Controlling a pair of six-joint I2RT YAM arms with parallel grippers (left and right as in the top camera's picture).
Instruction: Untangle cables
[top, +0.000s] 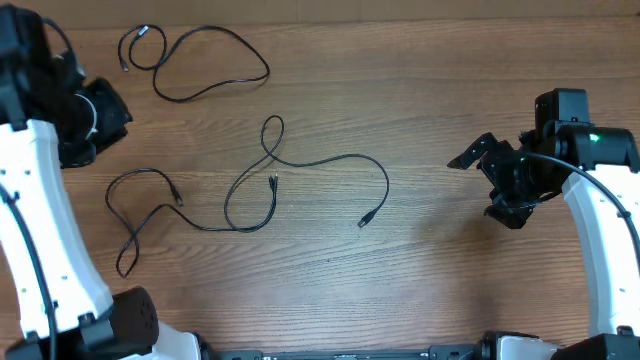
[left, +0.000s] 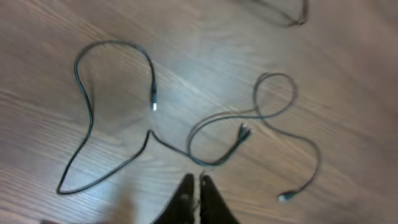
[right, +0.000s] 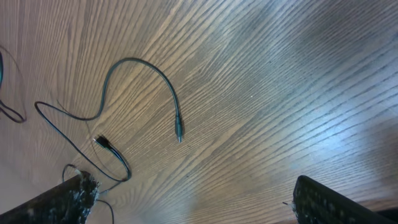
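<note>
Entry, desk (top: 450, 60), as I read it from my station.

1. Far cable (top: 200, 62): thin, black, curled by itself at the far left, well apart from the other two.
2. Centre cable (top: 330, 160): long axis runs left to right across the middle of the desk. It has a small loop (top: 272, 125) at the far side, and its free plug (top: 362, 221) points back toward the near edge and slightly left.
3. Left cable (top: 125, 215): a tall open bend standing far-to-near. Its run heads right to meet the centre cable at a low arc (top: 240, 228). I cannot tell which strand lies on top there.

Handling, my judgement: all three are light, limp and thin. They will drag rather than lift cleanly and will not hold a shape. The best hold is just behind the free plug, where the cable is stiffest and lies clear of other strands. Pulling it right should draw the centre cable off the arc.

Left end effector (left: 196, 202): fingers together, holding nothing, above the tangled pair.
Right end effector (right: 191, 183): fingers wide apart, empty, near the free plug.
</note>
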